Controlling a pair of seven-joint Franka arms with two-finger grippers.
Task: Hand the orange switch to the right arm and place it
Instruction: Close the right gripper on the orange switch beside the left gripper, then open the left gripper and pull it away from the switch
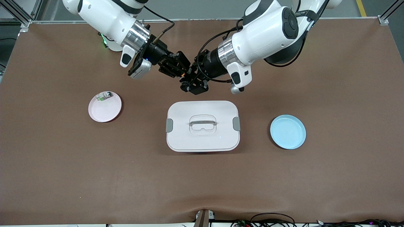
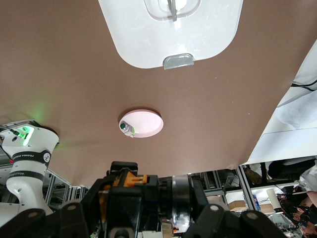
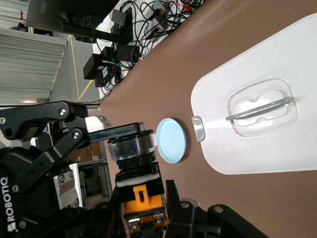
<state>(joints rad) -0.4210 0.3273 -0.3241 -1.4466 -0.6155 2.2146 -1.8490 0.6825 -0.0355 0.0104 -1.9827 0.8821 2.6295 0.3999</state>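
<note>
The orange switch (image 1: 184, 74) hangs in the air between both grippers, over bare table beside the white box. It is a small black block with orange parts (image 3: 143, 198) and a silver-ringed round end. My right gripper (image 1: 183, 70) is shut on its orange and black body. My left gripper (image 1: 188, 79) reaches in from the left arm's end and stands wide open around the round end, with one pad (image 3: 116, 130) still against the ring. In the left wrist view the switch (image 2: 131, 179) sits low between the dark fingers.
A white lidded box (image 1: 202, 142) stands mid-table, nearer the camera than the grippers. A pink plate (image 1: 104, 112) with a small white, green and silver part (image 1: 104, 96) lies toward the right arm's end. A blue plate (image 1: 288, 132) lies toward the left arm's end.
</note>
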